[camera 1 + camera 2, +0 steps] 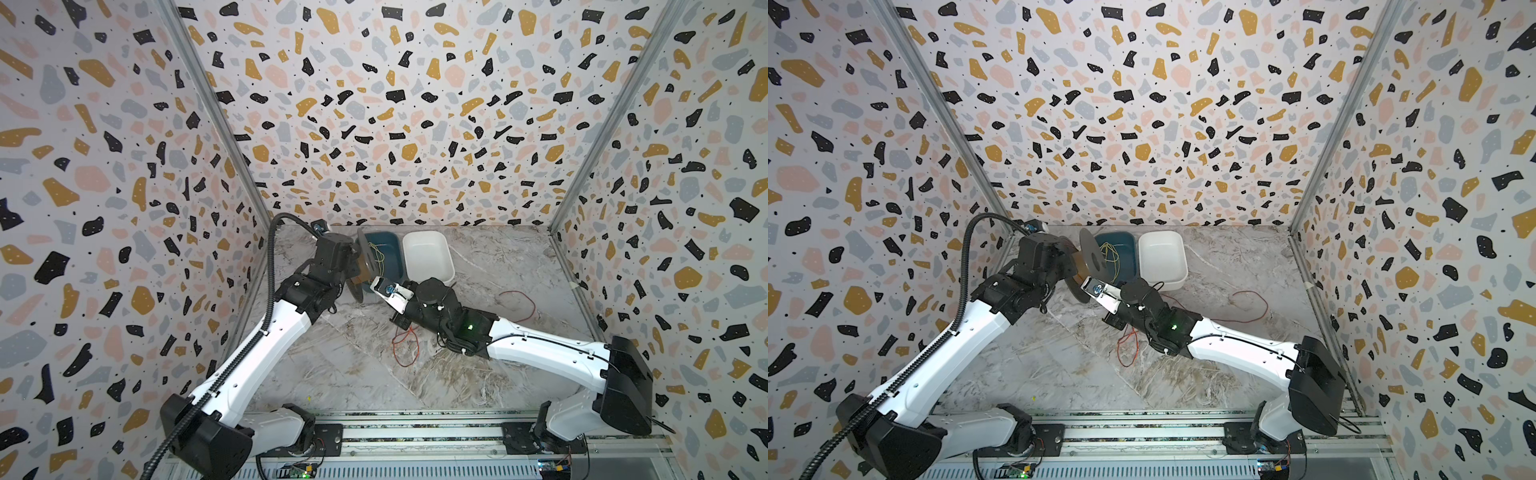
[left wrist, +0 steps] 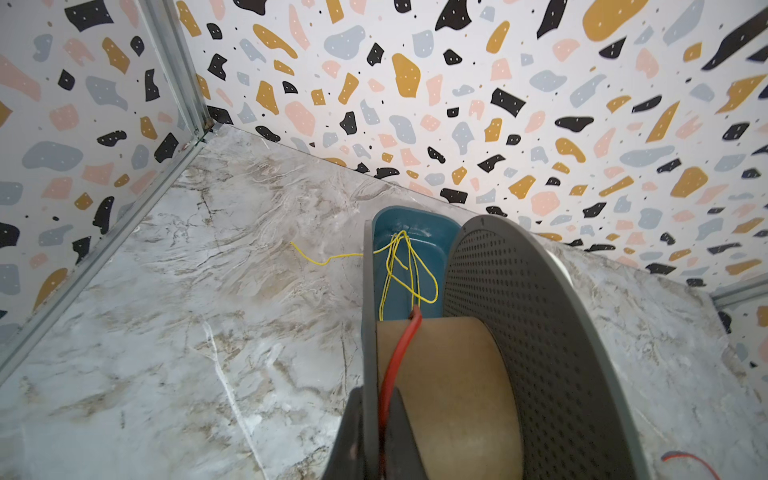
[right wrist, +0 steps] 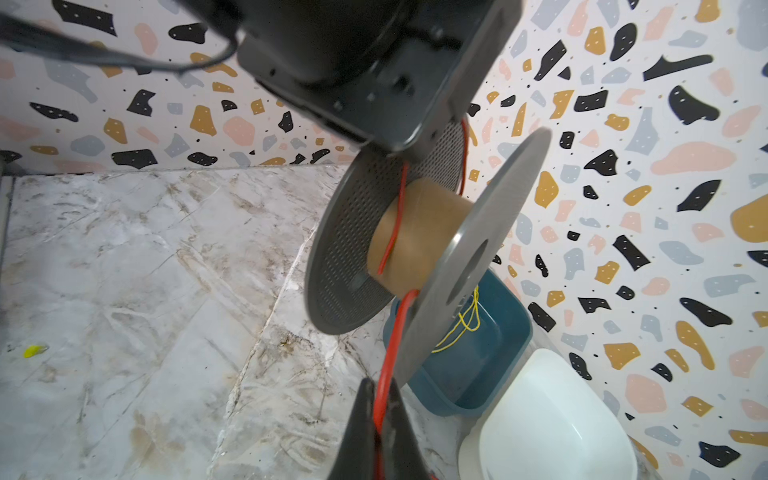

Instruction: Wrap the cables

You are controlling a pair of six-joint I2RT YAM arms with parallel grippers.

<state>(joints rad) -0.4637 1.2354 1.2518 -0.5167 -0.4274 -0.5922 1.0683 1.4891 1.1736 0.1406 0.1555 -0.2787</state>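
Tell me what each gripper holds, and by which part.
The left gripper holds the spool by a flange rim. The right gripper pinches the red cable close to the spool.

Two bins and a stray wire on a marble table

A dark blue bin and a white bin stand just beside each other at the back of the grey-veined marble tabletop, near the back wall; the white one is empty. A thin yellow-green wire lies looped in the blue bin, one end running out onto the tabletop. A small yellow scrap lies alone on the marble. Terrazzo-patterned walls enclose three sides
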